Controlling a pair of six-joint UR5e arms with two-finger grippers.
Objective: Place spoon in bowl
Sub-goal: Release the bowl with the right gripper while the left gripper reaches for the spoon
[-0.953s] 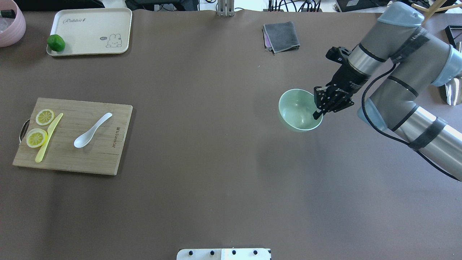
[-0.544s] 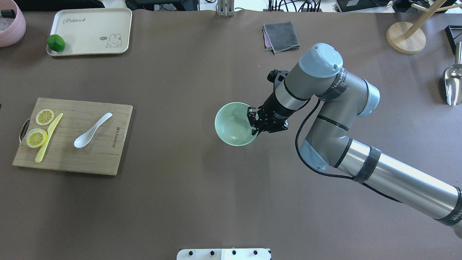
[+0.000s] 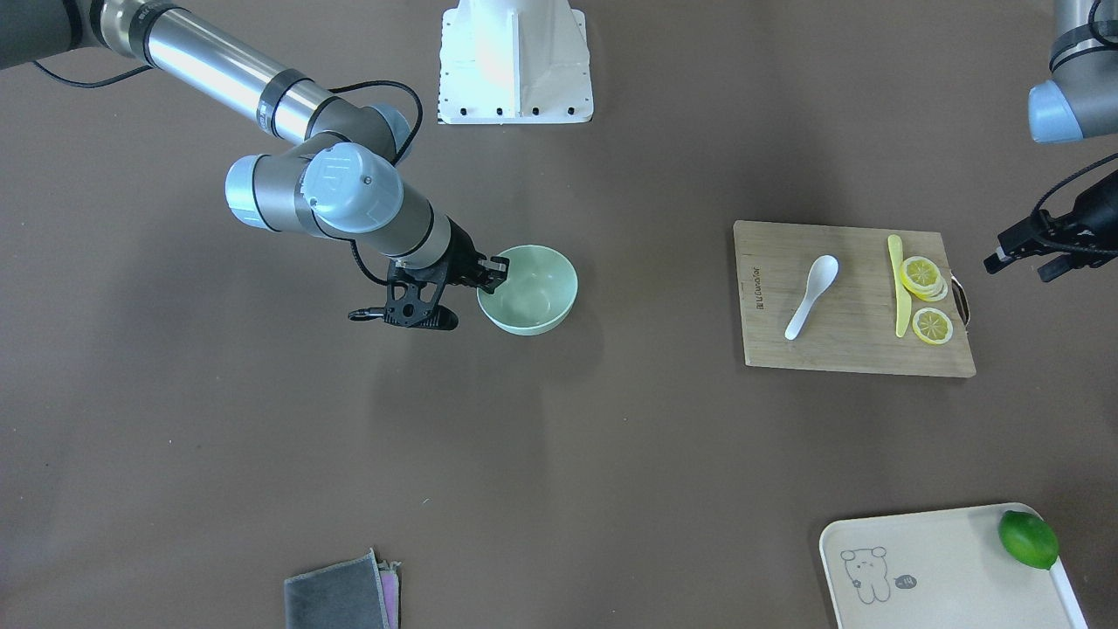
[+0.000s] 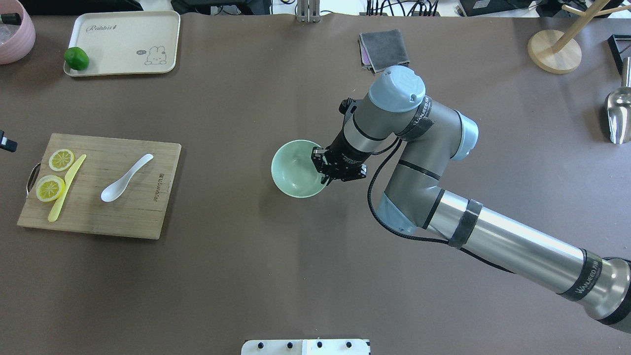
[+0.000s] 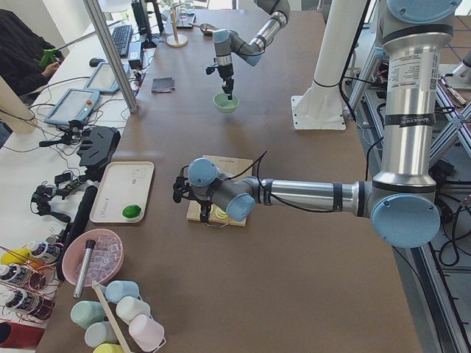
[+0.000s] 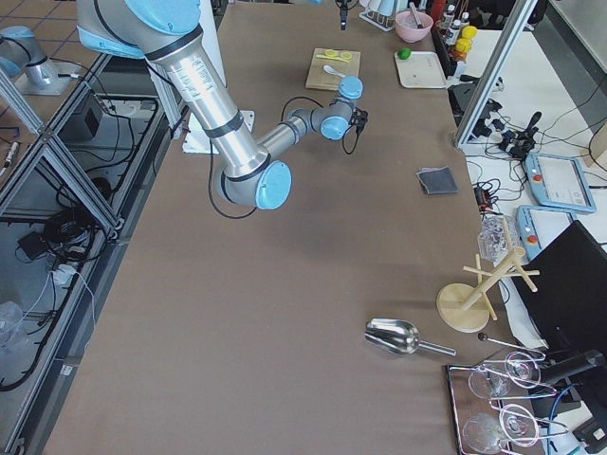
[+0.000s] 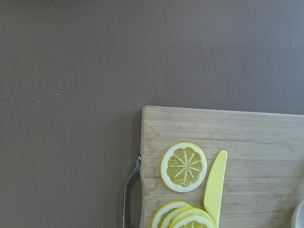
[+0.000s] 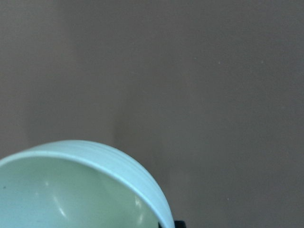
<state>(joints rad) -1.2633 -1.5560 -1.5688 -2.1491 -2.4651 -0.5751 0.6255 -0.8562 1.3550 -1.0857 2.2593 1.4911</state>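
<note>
The white spoon [image 4: 125, 178] lies on the wooden cutting board [image 4: 98, 219] at the table's left; it also shows in the front view [image 3: 810, 295]. The mint-green bowl [image 4: 295, 170] is near the table's middle, and my right gripper [image 4: 323, 177] is shut on its right rim. The front view shows the same grip [image 3: 494, 271] on the bowl [image 3: 531, 293]. The right wrist view shows the bowl's rim [image 8: 95, 159] and part of its inside. I cannot tell whether the bowl touches the table. My left gripper [image 3: 1026, 253] hovers just beyond the board's handle end; it is open.
Lemon slices [image 4: 50, 188] and a yellow knife [image 4: 66, 188] lie on the board beside the spoon. A cream tray [image 4: 128, 44] with a lime [image 4: 76, 58] and a pink bowl [image 4: 17, 37] stand far left. A grey cloth [image 4: 384, 49], wooden stand [image 4: 554, 49] and metal scoop [image 4: 618, 116] stand to the right.
My right arm has carried the bowl leftwards from the table's right part to near its middle. A bit of my left gripper has come in at the overhead view's left edge.
</note>
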